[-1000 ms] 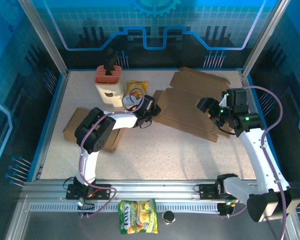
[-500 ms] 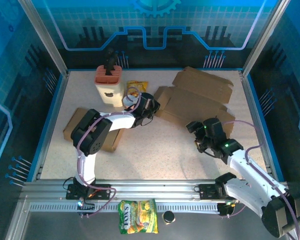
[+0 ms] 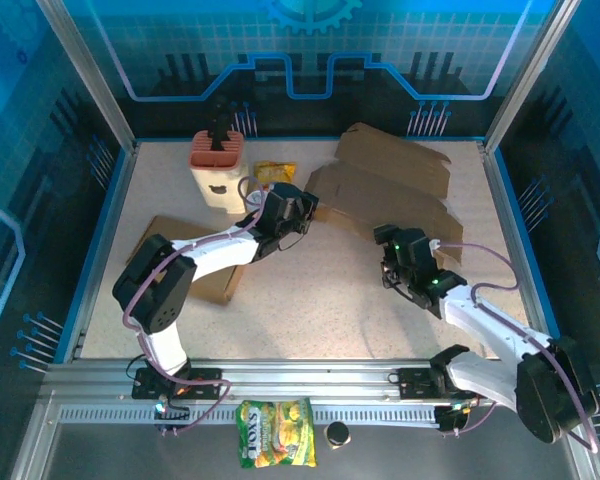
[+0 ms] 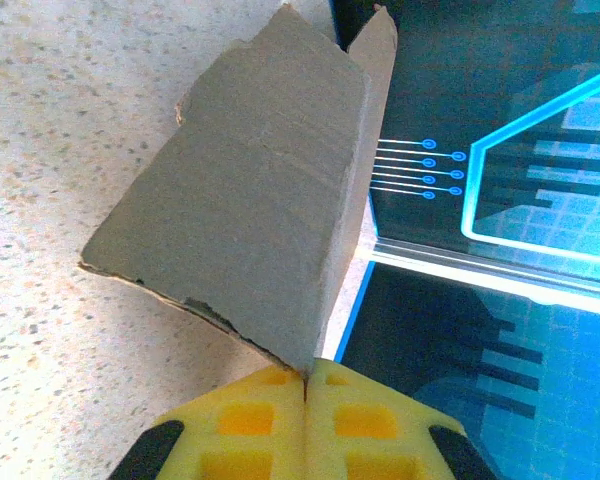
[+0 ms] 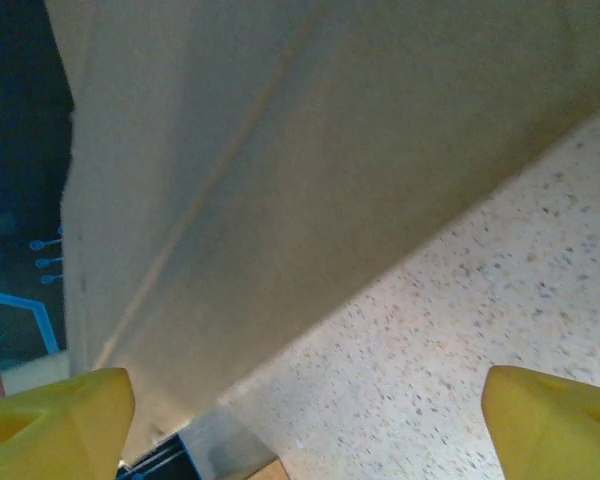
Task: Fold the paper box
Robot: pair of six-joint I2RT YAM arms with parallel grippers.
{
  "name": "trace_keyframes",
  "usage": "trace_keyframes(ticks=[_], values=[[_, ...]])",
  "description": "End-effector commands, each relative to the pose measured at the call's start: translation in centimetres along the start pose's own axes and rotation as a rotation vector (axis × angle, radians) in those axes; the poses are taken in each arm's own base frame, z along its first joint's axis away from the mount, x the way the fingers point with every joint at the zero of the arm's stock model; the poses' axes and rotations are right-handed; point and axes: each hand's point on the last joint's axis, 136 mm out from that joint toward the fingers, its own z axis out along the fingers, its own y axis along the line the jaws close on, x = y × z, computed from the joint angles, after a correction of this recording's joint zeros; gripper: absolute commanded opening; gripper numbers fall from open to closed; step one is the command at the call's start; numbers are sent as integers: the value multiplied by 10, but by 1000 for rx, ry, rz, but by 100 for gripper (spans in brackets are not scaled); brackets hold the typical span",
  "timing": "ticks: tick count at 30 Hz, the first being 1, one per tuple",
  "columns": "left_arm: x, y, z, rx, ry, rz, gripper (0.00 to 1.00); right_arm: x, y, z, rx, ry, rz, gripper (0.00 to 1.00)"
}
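Note:
The flat brown cardboard box [image 3: 390, 185] lies unfolded at the back right of the table, its left end raised. My left gripper [image 3: 305, 204] is shut on that left edge; in the left wrist view the yellow fingers [image 4: 250, 420] meet at the gripper [image 4: 305, 378] on a corner of the cardboard [image 4: 250, 190], which slopes up off the table. My right gripper [image 3: 387, 243] is low by the cardboard's near edge. In the right wrist view it [image 5: 305, 420] is wide open, the cardboard [image 5: 280, 130] just ahead, with bare table between its fingertips [image 5: 60, 405].
A cream and orange holder [image 3: 217, 170] and a yellow snack bag [image 3: 273, 173] stand behind my left arm. Another brown box [image 3: 160, 255] lies at the left. A snack bag [image 3: 276, 446] and a small black item [image 3: 336, 434] rest on the front rail.
My right arm has swung from the right side down toward the cardboard's near edge. The left arm has stretched out, and the cardboard has shifted back with its left end lifted.

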Motion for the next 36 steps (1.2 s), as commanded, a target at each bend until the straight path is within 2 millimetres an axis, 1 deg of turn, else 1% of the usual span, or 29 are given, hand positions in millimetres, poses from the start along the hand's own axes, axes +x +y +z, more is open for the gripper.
trace_keyframes(ticks=[1,5,8,12,15,20,22,24,25,26,27,30,31,33,34,36], values=[[1,-10,-13,27,-5,-38,0,-8,16,9,-66,-31,58,87],[2,-9,-17,32,3,-50,0,-6,21,16,-88,-20,75,80],[3,-7,-21,31,6,-50,0,-12,27,15,-105,-33,85,74],[5,-4,-25,28,10,-55,0,-18,37,10,-124,-34,89,61],[8,-2,-27,26,14,-56,0,-20,40,8,-129,-34,96,48],[11,-3,-28,29,23,-55,0,-27,44,6,-139,-34,110,31],[12,-3,-30,26,25,-56,0,-31,48,3,-145,-38,109,18],[12,-1,-32,18,24,-51,0,-33,51,0,-130,-37,111,1],[13,0,-33,17,27,-43,0,-36,53,-3,-122,-39,110,0],[13,-2,-35,20,34,-34,7,-37,57,-6,-122,-39,106,0],[15,-3,-37,14,44,-14,18,-40,62,-9,-126,-36,101,0],[18,-9,-51,1,65,85,45,-47,79,-24,-125,-27,79,0],[18,-10,-58,-4,71,115,50,-50,85,-29,-117,-25,59,0],[18,-14,-73,-1,78,186,54,-54,103,-44,-112,-7,18,0],[17,-15,-82,-6,79,221,56,-54,116,-54,-116,6,-10,0],[15,-22,-102,4,81,313,56,-55,132,-75,-106,11,-59,0]])
